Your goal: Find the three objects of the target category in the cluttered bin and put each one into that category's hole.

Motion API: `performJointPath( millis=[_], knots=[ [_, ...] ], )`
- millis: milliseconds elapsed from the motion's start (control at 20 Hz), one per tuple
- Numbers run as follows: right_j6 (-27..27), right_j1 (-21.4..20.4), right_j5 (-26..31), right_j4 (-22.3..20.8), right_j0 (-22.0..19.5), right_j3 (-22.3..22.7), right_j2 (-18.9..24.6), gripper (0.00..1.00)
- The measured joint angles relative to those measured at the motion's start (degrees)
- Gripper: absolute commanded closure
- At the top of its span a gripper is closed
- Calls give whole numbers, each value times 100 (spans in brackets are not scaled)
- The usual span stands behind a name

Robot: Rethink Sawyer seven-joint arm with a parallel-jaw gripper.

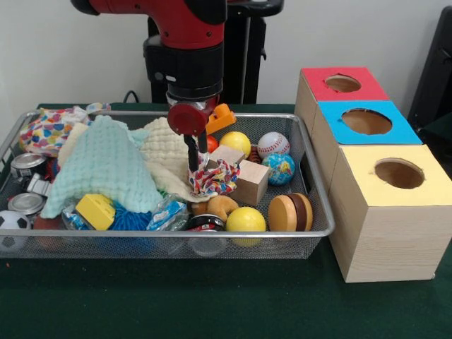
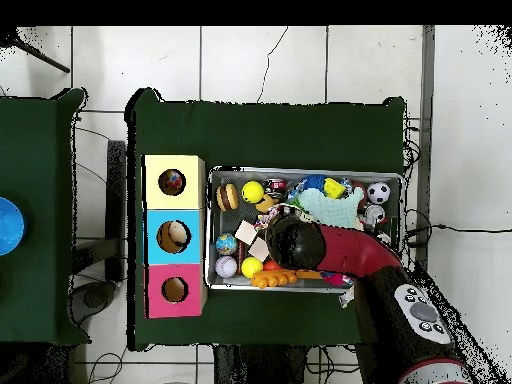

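Note:
The wire-mesh bin [image 1: 176, 234] is full of clutter on the green table. My gripper [image 1: 192, 168] reaches down into its middle and is shut on a spotted white cloth [image 1: 215, 178], bunched beside a wooden block [image 1: 248, 181]. A second spotted cloth [image 1: 44, 133] lies in the bin's back left corner. The round hole [image 1: 399, 173] in the yellow-topped box is to the right of the bin. In the overhead view something spotted shows inside this hole [image 2: 173, 182]. There my arm [image 2: 330, 250] covers the middle of the bin [image 2: 305, 172] and hides the gripper.
A mint-green cloth [image 1: 106, 166] and a cream cloth [image 1: 166, 145] lie left of the gripper. Balls [image 1: 272, 143], tins [image 1: 27, 164], a yellow block [image 1: 95, 210] and a wooden burger [image 1: 291, 212] fill the bin. The blue-topped box [image 1: 366, 121] and red-topped box [image 1: 342, 83] stand behind the yellow one.

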Motion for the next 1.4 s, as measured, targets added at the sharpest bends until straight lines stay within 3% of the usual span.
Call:
performJointPath(
  millis=[1400],
  knots=[
    [0,237,0,336,228,-269,-4,0]
  ],
)
